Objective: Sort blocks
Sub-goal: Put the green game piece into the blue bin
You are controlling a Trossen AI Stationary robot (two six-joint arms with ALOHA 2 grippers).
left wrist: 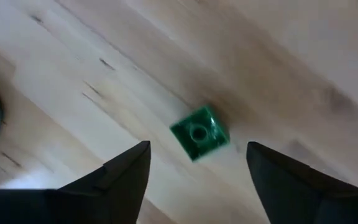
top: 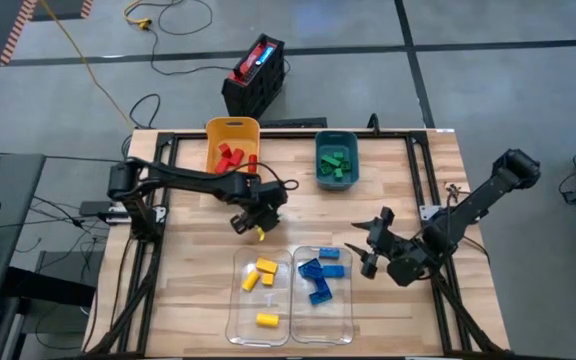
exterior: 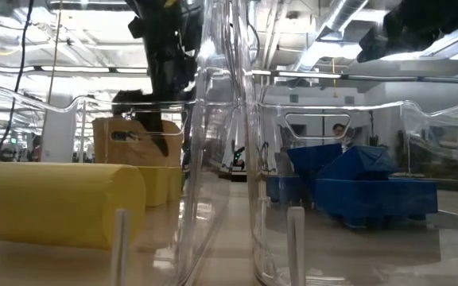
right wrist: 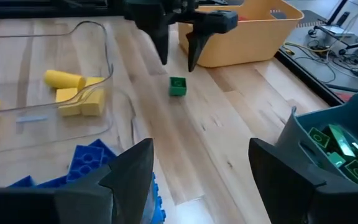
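A small green block lies flat on the bare wood, studs down, between the yellow bin and the clear bins. My left gripper hangs just above it, pointing down and open, with the block below the gap between its fingers and untouched. In the high view this gripper hides the block. My right gripper stands open at the right of the table with nothing between its fingers.
At the back, a yellow bin holds red blocks and a teal bin holds green ones. In front, one clear bin holds yellow blocks and another clear bin holds blue blocks.
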